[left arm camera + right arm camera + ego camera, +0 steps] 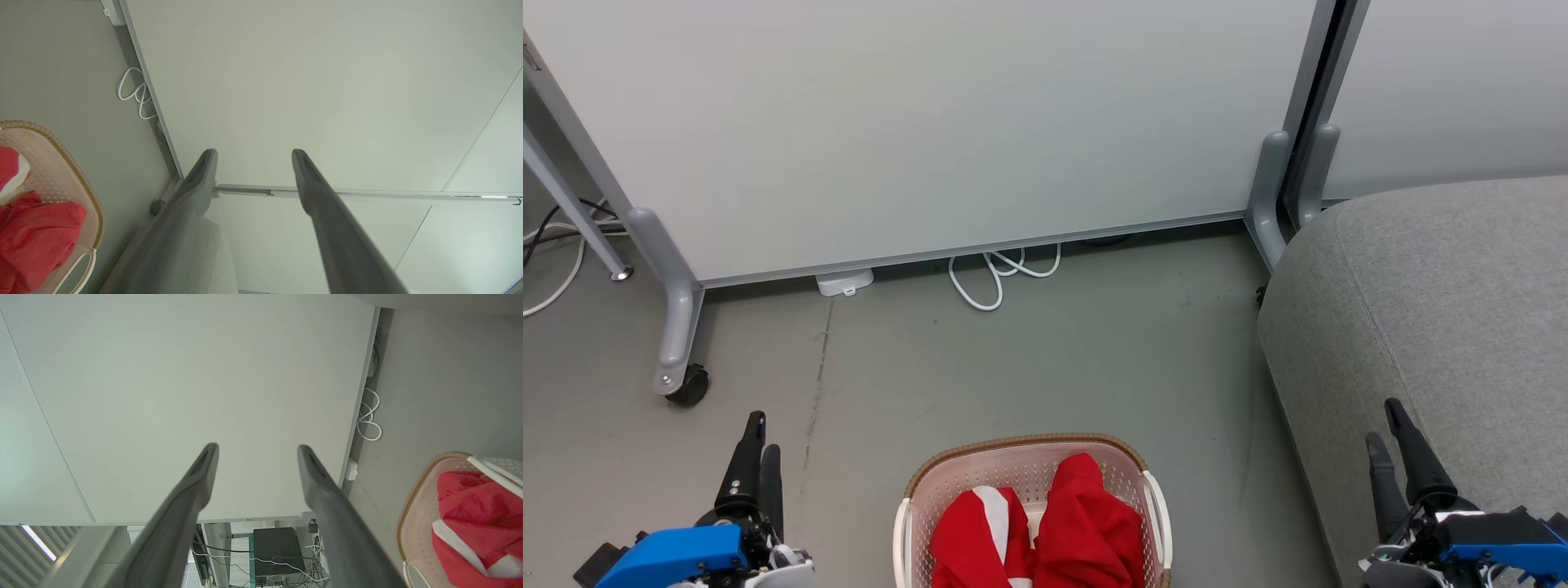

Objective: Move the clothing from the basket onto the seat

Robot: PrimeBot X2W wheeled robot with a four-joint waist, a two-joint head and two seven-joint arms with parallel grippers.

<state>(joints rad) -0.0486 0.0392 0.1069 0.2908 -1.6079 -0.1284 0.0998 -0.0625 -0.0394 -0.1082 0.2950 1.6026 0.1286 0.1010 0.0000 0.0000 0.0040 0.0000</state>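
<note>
The cream basket point(913, 490) with a brown rim stands on the floor at the bottom middle of the head view. Red clothing point(1086, 531) with white panels lies heaped inside it. The grey seat point(1437, 302) fills the right side. My left gripper point(757, 445) stands open at lower left, left of the basket and clear of it. My right gripper point(1387, 425) is open at lower right, in front of the seat. In the left wrist view the fingers point(196, 179) are spread with nothing between them, basket point(88, 183) and clothing point(36, 237) at left. The right wrist view shows spread fingers point(204, 469), the basket point(412, 506) and clothing point(478, 506).
A pale partition panel point(931, 122) on grey castor feet point(678, 343) stands behind the basket. A white cable point(996, 278) and a small white box point(845, 282) lie at its base. More cables point(556, 245) trail at far left.
</note>
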